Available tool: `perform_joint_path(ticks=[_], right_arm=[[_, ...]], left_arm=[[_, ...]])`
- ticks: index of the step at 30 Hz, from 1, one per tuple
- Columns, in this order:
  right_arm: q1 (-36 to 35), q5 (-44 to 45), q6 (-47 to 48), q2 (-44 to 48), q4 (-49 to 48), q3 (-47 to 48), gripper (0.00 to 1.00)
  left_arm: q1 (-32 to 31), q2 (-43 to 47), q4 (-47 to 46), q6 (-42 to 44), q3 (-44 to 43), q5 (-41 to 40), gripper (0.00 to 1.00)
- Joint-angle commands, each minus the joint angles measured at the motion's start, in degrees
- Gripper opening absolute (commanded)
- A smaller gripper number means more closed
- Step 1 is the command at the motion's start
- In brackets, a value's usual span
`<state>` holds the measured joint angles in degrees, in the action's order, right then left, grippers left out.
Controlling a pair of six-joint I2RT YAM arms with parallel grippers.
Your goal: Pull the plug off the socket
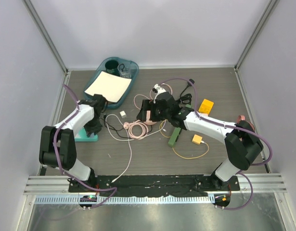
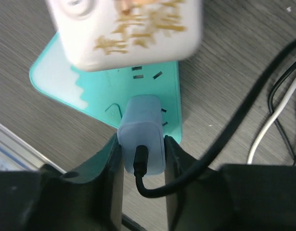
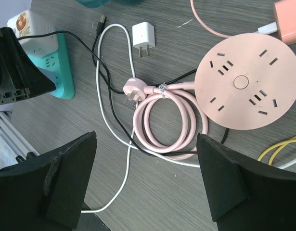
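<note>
plug: smooth pale-blue rounded block, black cable leaving its back, seated in glossy teal socket strip. it sits between the matte black fingers of the left gripper, clamped on both sides. right gripper spread wide above coiled pink cord.

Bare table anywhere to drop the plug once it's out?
Free: far right corner beyond the yellow box; near strip between the thin pink lead and the yellow cable loop. Crowded: centre, from the pink coil across to the teal power strip.
</note>
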<state>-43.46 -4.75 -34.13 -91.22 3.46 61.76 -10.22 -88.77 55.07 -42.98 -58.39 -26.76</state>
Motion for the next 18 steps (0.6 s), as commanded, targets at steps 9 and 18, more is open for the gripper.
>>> perform_joint_path(ticks=[9, 18], right_arm=[[-3.2, -5.1, -10.7, -0.2, -18.1, -4.5, 0.91], [-10.1, -2.3, -20.8, -12.6, -28.5, 5.0, 0.9]], left_arm=[[0.0, 9.3, -2.2, 2.5, 0.3, 0.5, 0.0], [0.0, 21.4, -6.5, 6.1, 5.8, 9.2, 0.0]])
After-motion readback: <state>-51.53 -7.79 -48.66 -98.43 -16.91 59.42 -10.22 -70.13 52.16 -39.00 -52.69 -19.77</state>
